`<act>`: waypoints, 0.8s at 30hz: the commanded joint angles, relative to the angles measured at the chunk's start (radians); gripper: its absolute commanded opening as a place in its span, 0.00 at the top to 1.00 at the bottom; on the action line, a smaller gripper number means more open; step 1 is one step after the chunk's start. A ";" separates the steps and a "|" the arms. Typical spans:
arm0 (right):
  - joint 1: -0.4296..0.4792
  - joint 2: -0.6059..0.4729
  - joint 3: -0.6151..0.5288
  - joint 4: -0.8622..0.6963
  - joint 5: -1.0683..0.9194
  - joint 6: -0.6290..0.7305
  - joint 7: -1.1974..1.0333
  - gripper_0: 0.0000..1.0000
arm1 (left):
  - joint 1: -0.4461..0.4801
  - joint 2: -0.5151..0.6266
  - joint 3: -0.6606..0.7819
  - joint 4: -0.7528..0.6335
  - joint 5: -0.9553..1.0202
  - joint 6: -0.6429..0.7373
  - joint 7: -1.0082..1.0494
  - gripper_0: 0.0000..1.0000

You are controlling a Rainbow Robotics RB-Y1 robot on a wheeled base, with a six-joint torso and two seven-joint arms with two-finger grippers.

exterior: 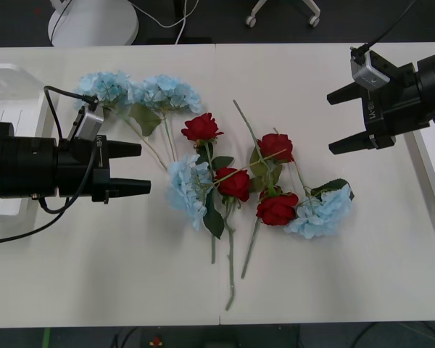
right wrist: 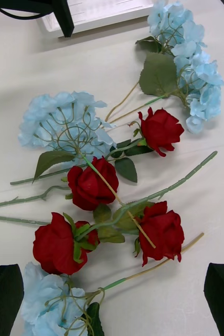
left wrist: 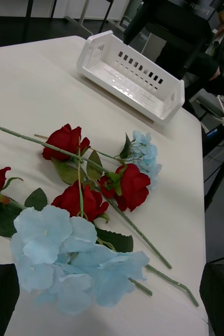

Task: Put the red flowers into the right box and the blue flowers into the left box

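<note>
While all eight flowers lie heaped at the frame's centre, nothing has been sorted, so the first pick seems at hand. The left gripper (exterior: 134,169), jaws wide and empty, hovers at centre left beside a blue flower (exterior: 188,186). The right gripper (exterior: 346,119), also wide and empty, hangs upper right. Red flowers (exterior: 234,184) lie tangled with blue. The left box (exterior: 14,101) sits far left, the right box (exterior: 433,163) far right. Next likely comes closing the left gripper in the air.

Likely robotics lab or office-style test room. Large white table (exterior: 130,290) made of joined panels, dark floor beyond, wheeled chair base (exterior: 283,11), white pedestal with loose cables (exterior: 94,25), equipment stands at room edge.
</note>
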State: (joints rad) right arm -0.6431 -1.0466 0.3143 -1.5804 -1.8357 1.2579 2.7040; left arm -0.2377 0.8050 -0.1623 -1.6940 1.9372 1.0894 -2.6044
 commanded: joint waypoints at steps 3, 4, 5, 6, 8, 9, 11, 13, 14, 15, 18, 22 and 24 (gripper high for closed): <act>-0.009 -0.098 0.046 -0.036 -0.010 -0.005 0.001 0.00 | 0.021 0.011 -0.008 -0.033 0.014 -0.009 -0.040 0.00; -0.012 -0.109 0.046 -0.044 -0.010 -0.008 0.001 0.00 | 0.021 0.011 -0.008 -0.033 0.014 -0.009 -0.040 0.00; -0.013 -0.110 0.045 -0.050 -0.013 -0.008 0.001 0.00 | 0.055 -0.013 -0.011 -0.015 0.017 -0.014 -0.037 0.00; -0.015 -0.110 0.039 -0.050 -0.013 -0.002 0.001 0.00 | 0.061 -0.016 -0.005 -0.016 0.019 -0.014 -0.037 0.00; -0.023 -0.105 0.034 -0.050 -0.013 0.006 0.001 0.00 | 0.061 -0.013 0.015 -0.026 0.025 -0.017 -0.033 0.00; -0.023 -0.104 0.035 -0.050 -0.014 0.006 0.001 0.00 | 0.060 -0.010 0.021 -0.027 0.026 -0.017 -0.031 0.00; -0.024 -0.101 0.035 -0.050 -0.020 0.003 0.001 0.00 | 0.051 0.010 0.043 -0.035 0.029 -0.016 0.017 0.00; -0.030 -0.095 0.035 -0.050 -0.020 0.002 -0.075 0.00 | 0.031 0.022 0.060 -0.033 0.028 -0.017 0.087 0.00; -0.032 -0.095 0.034 -0.050 -0.020 0.002 -0.154 0.00 | 0.023 0.023 0.072 -0.030 0.020 -0.017 0.132 0.00; -0.035 -0.093 0.035 -0.050 -0.020 0.002 -0.266 0.00 | 0.015 0.022 0.093 -0.027 -0.006 -0.017 0.205 0.00; -0.046 -0.082 0.034 -0.050 -0.014 -0.002 -0.555 0.00 | -0.011 0.020 0.148 -0.027 -0.133 -0.019 0.426 0.00; -0.059 -0.058 0.035 -0.050 0.013 -0.025 -0.935 0.00 | -0.051 0.007 0.204 -0.027 -0.382 -0.019 0.791 0.00; -0.066 -0.046 0.034 -0.050 0.047 -0.031 -1.099 0.00 | -0.074 -0.003 0.214 -0.027 -0.491 -0.019 0.963 0.00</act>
State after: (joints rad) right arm -0.6514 -1.1107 0.3554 -1.6065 -1.8222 1.2416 1.6967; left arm -0.2460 0.8005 0.0161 -1.6946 1.5271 1.0794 -1.7124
